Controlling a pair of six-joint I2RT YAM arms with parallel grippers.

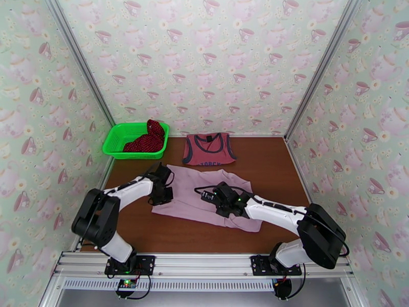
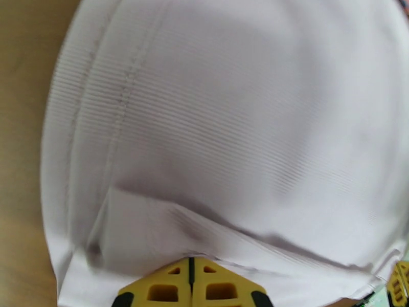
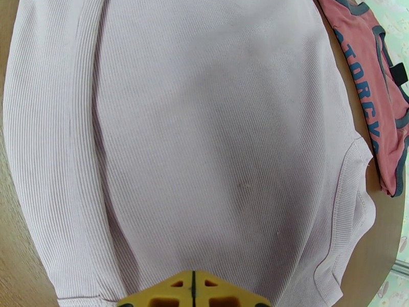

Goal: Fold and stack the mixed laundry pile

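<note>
The pale mauve-pink piece [image 1: 204, 200] lies spread flat mid-table. My left gripper [image 1: 161, 196] is at its left edge, and its yellow fingertips [image 2: 174, 280] are shut on a raised fold of the ribbed cloth [image 2: 230, 124]. At the garment's middle my right gripper [image 1: 208, 196] presses down, its jaws shut with the fabric [image 3: 204, 124] flat beneath them. Behind it lies the dusty-red tank top [image 1: 208, 148], folded, with dark trim and chest text; its edge [image 3: 373, 88] also appears in the right wrist view. The dark-red dotted cloth [image 1: 148, 139] sits bunched in the basket.
A bright green mesh basket [image 1: 117, 139] stands at the back left corner. Papered walls with metal posts close in the brown table [image 1: 266, 165] on three sides. Bare wood lies right of the tank top and in front of the mauve piece.
</note>
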